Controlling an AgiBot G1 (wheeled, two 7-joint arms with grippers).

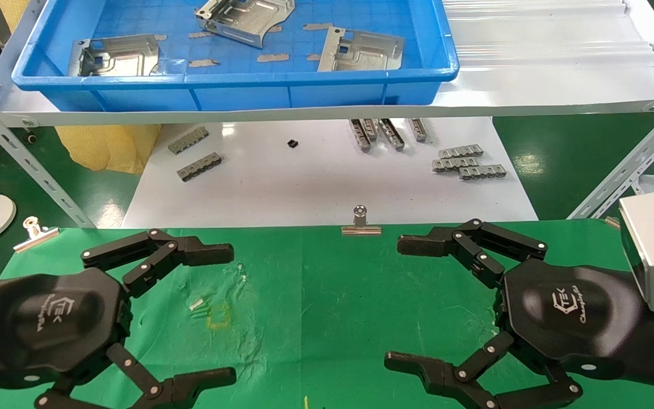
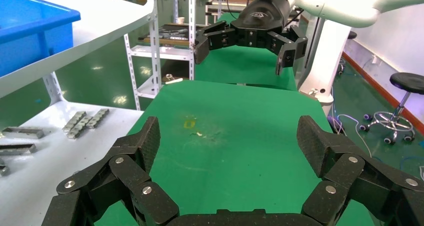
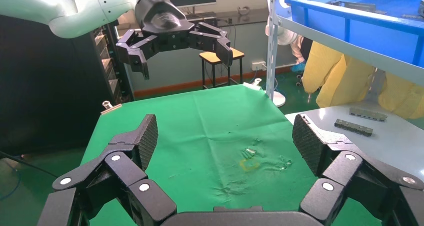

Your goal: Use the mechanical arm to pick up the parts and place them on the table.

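Observation:
Three shiny metal parts lie in the blue tray point(image 1: 236, 91) on the upper shelf: one at the left point(image 1: 116, 55), one at the back middle point(image 1: 246, 20), one at the right point(image 1: 361, 51). The green-cloth table point(image 1: 327, 295) lies below, with a faint yellow mark point(image 1: 219, 321). My left gripper point(image 1: 222, 312) hovers open and empty over the table's left side. My right gripper point(image 1: 403, 304) hovers open and empty over the right side. Each wrist view shows its own open fingers point(image 2: 145, 141) point(image 3: 145, 136) over bare cloth, with the other gripper point(image 2: 245, 48) point(image 3: 175, 48) farther off.
A glossy white board point(image 1: 327, 187) behind the table holds small grey notched strips point(image 1: 469, 162) point(image 1: 193, 153). Silver binder clips point(image 1: 361, 222) point(image 1: 34, 232) grip the cloth's far edge. Slotted shelf legs point(image 1: 26, 165) point(image 1: 628, 165) stand at both sides.

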